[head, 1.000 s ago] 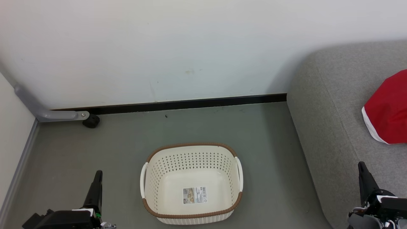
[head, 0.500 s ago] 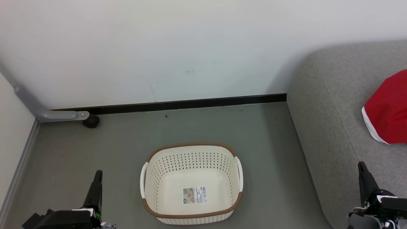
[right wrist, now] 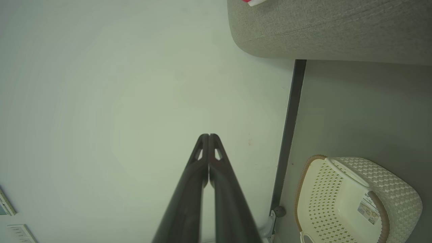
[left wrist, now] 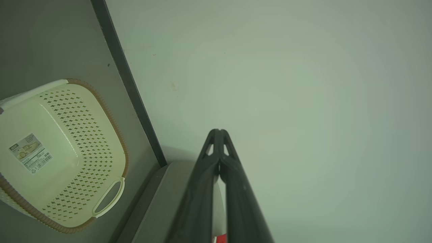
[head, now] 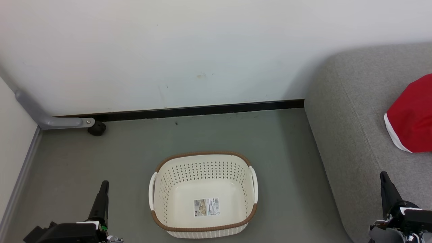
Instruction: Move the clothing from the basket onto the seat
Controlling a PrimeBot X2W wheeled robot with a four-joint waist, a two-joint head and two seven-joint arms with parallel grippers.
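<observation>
Grey-green floor (head: 216, 135) meets a plain white wall (head: 202, 50) at a black skirting strip (head: 202, 109). At the far left a grey metal arm (head: 50, 119) ends in a small black wheel (head: 97, 128) on the floor.

The basket (head: 202, 153) stands upright on the floor, near and centre, its long side parallel to the wall. A paper label (head: 206, 207) lies uncovered on its base. It carries a small picture and a barcode, but the print is too small to read.

The seat (head: 347, 111) occupies the right side, its far corner against the wall. The clothing (head: 411, 118) lies on the seat at the right edge of the head view, red with a white edge band and partly cut off by the frame, well apart from the basket. No lettering on it can be made out.

The left gripper (head: 104, 185) sits near left of the basket, above the floor. The right gripper (head: 384, 177) sits near right, over the seat's front edge. In each wrist view the fingertips (left wrist: 216, 135) (right wrist: 204, 139) meet, with nothing between them.
</observation>
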